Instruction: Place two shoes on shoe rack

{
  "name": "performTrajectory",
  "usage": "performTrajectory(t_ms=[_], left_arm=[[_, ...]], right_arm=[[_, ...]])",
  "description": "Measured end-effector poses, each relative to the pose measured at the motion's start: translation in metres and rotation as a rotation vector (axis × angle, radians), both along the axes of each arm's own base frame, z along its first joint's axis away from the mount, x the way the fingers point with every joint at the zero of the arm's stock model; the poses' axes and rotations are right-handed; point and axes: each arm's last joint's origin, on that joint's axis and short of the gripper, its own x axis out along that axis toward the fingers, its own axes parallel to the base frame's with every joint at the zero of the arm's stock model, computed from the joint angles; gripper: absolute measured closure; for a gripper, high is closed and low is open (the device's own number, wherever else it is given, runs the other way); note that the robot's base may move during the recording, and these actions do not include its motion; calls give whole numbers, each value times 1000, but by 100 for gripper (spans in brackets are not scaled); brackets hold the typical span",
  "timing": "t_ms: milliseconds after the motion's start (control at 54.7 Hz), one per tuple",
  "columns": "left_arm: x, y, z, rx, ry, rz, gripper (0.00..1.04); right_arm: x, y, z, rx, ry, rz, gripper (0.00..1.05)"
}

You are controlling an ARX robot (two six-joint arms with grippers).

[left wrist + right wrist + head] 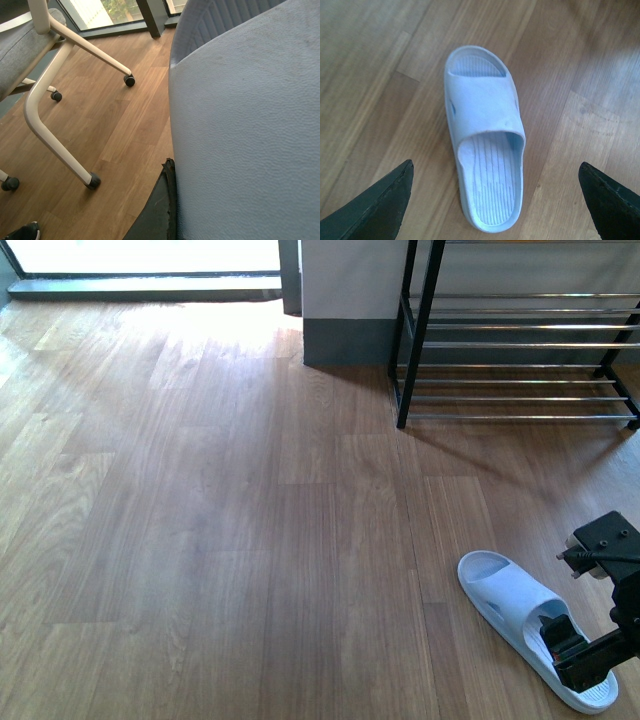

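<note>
Work is barely starting: nothing is sitting on the shoe rack [520, 345]; 1 pale slide shoe [515, 602] is lying on the floor [200, 540] beneath the right claw [495, 164], gaping wide, empty.

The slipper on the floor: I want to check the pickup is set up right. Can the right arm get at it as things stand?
Probably yes. The right pincer is open above the slipper, a fingertip to each side of its heel end, with only bare floor around it.
</note>
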Motion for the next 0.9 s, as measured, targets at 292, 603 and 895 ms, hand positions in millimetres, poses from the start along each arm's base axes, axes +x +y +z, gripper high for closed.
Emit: performTrajectory(t_ms=[292, 603, 895], left_arm=[[0, 0, 0, 0, 0, 0, 103], [0, 0, 0, 0, 0, 0, 103], [0, 0, 0, 0, 0, 0, 103]], right_arm=[[13, -15, -40, -28, 26, -2, 9], [20, -21, -62, -19, 33, -3, 9], [55, -52, -78, 4, 34, -34, 9]])
